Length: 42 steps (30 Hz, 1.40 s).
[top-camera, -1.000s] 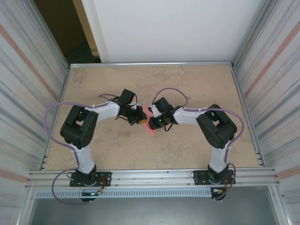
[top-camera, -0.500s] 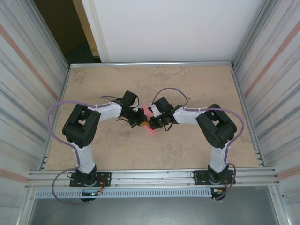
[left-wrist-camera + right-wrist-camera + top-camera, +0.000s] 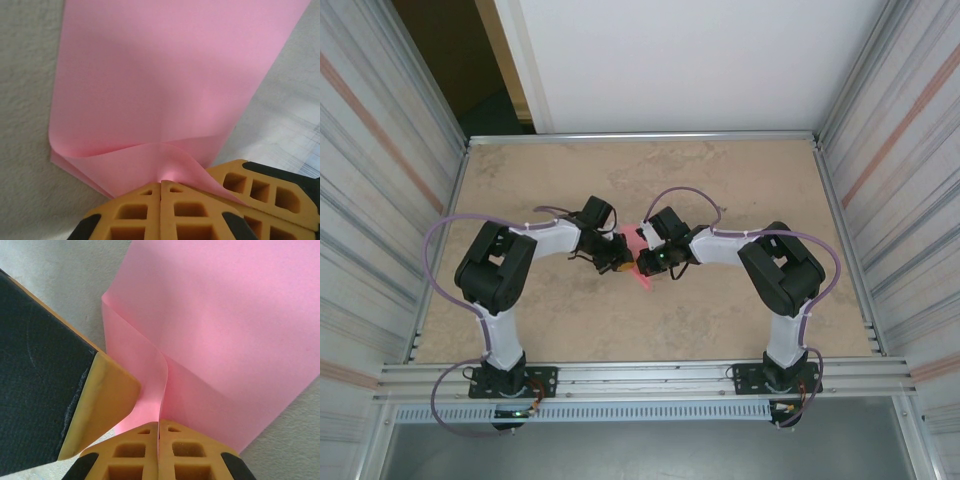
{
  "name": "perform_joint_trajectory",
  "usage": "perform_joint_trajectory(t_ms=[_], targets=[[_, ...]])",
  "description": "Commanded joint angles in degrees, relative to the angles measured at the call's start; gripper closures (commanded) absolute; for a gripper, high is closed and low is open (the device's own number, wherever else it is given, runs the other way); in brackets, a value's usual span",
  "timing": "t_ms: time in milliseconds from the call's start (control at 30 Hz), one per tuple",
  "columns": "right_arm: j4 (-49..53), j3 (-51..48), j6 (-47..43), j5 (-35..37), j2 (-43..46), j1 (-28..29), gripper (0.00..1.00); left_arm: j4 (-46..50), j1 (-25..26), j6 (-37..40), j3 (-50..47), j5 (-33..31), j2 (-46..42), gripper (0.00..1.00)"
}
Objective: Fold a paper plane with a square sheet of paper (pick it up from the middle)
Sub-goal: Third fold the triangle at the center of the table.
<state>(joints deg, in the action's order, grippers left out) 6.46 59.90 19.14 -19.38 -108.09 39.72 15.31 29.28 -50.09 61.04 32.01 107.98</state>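
Note:
The square sheet of paper [image 3: 638,262] is pink and sits mid-table between both grippers, partly covered by them. In the left wrist view the sheet [image 3: 165,85] lies doubled over, its near flap rising into my left gripper [image 3: 161,183], which is shut on it. The right wrist view has the sheet [image 3: 235,325] curling up at a fold into my right gripper [image 3: 158,422], also shut on it. The two grippers [image 3: 620,262] [image 3: 643,265] pinch the paper nearly tip to tip. No paper plane is in view.
The beige tabletop [image 3: 720,190] is bordered by an aluminium frame and ribbed side walls [image 3: 380,200]. The right gripper's finger [image 3: 270,192] crowds the left wrist view, and the left gripper's finger [image 3: 105,400] crowds the right wrist view.
My left arm has lowered slightly, its gripper still close to the right one at the paper. The right arm has barely moved.

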Motion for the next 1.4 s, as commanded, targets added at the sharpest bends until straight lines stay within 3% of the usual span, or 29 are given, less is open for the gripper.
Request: perform_joint_trajectory(t_ms=[0, 500, 933, 1167, 1367], targets=[[2.33, 0.1, 1.34, 1.34, -2.17, -0.39, 0.95, 2.03, 0.34, -0.89, -0.81, -1.16, 0.29, 0.95], [2.68, 0.43, 2.49, 1.21, -0.97, -0.62, 0.88, 2.54, 0.39, -0.8, -1.34, -2.32, 1.71, 0.95], [4.88, -2.51, 6.6, 3.73, 10.13, -4.3, 0.59, 2.82, 0.34, -0.87, -2.17, -4.06, 3.28, 0.95], [5.14, -4.08, 7.79, -1.1, 13.0, -2.93, 0.71, 2.49, 0.34, -1.15, -2.23, -4.54, 3.04, 0.95], [4.31, -3.2, 8.45, -4.8, 9.14, 0.14, 0.87, 2.36, 0.34, -1.15, -2.11, -4.46, 3.08, 0.95]])
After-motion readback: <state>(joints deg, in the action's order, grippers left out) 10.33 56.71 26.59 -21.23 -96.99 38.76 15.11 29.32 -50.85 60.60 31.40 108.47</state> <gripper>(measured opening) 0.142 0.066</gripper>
